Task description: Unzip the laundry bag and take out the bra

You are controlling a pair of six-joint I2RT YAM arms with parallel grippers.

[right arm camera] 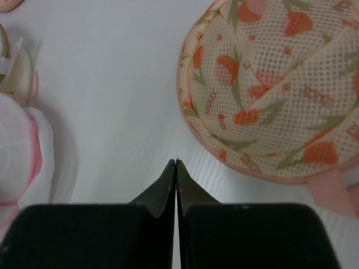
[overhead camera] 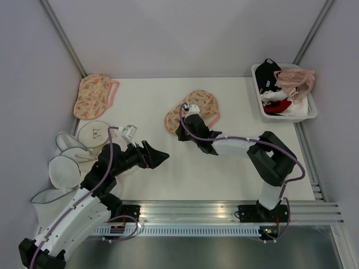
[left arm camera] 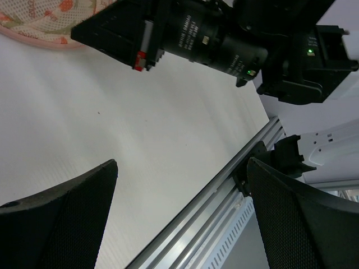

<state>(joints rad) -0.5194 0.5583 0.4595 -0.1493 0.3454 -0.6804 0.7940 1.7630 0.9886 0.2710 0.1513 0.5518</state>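
Observation:
The peach floral laundry bag (overhead camera: 207, 103) lies zipped in the middle of the table. It also shows in the right wrist view (right arm camera: 269, 84) and at the top left corner of the left wrist view (left arm camera: 33, 22). My right gripper (overhead camera: 179, 133) is shut and empty. Its tips (right arm camera: 176, 161) rest just off the bag's near-left rim, apart from it. My left gripper (overhead camera: 162, 157) is open and empty (left arm camera: 182, 162), over bare table to the left of the bag, pointing toward the right arm. The bra is in the white basket.
A second floral pouch (overhead camera: 95, 95) lies at the back left. White mesh bags (overhead camera: 67, 162) are piled at the left edge (right arm camera: 17, 151). A white basket (overhead camera: 257, 84) at the back right holds a pale pink bra (overhead camera: 294, 78) and a black garment (overhead camera: 268, 70). A metal rail (overhead camera: 224, 210) runs along the near edge.

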